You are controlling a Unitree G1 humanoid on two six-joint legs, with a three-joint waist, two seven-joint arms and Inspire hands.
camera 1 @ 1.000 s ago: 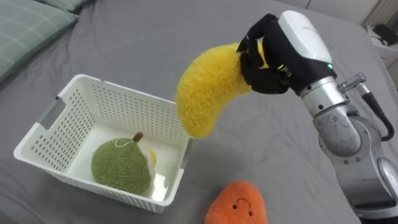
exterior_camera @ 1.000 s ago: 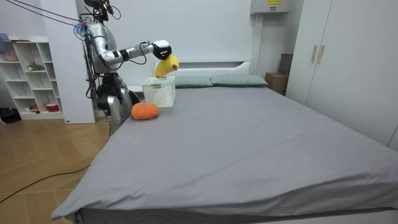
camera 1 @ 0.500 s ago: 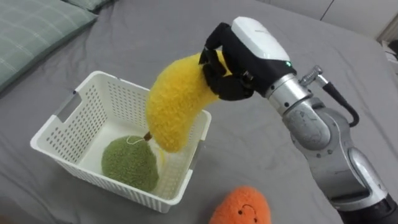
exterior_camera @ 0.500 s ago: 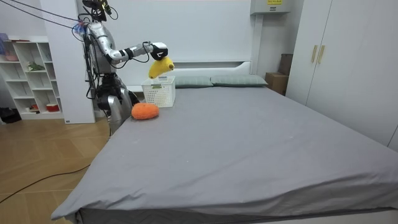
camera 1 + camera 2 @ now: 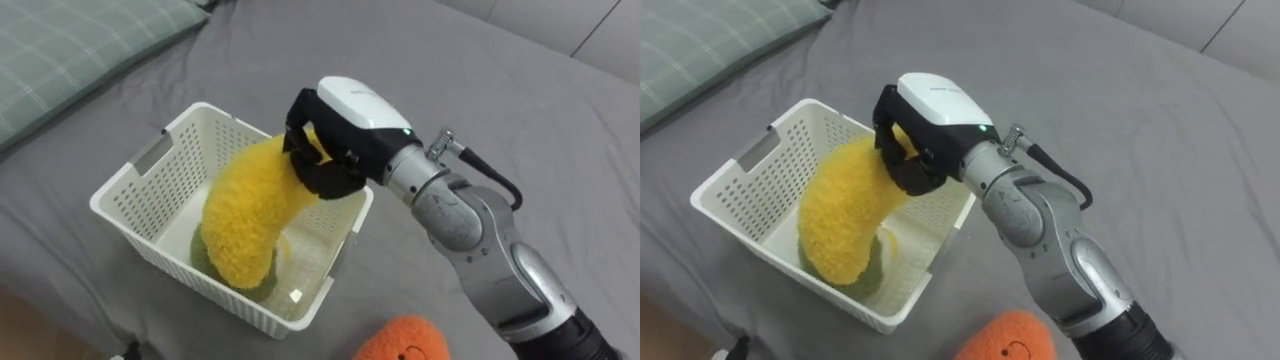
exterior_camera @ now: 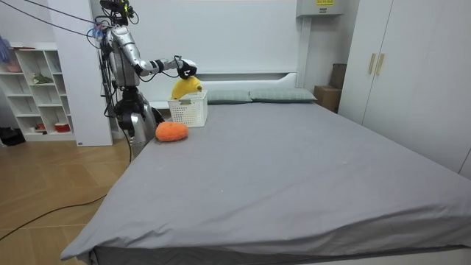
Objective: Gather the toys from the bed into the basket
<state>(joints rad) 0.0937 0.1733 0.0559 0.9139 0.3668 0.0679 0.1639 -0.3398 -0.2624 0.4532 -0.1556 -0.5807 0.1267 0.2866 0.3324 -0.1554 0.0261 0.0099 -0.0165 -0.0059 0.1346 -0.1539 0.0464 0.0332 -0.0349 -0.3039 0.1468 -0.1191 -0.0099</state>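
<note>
While fingers of right hand [image 5: 335, 150] clasp banana plush [image 5: 243, 230] | end inside white basket [image 5: 172, 165] | orange plush [image 5: 405, 341] nearby

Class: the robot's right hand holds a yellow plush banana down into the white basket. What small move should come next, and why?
Probably open the right hand to release the yellow plush banana: its lower end is already inside the white basket, on or just above the green plush toy. The orange plush toy lies on the bed for later.
</note>
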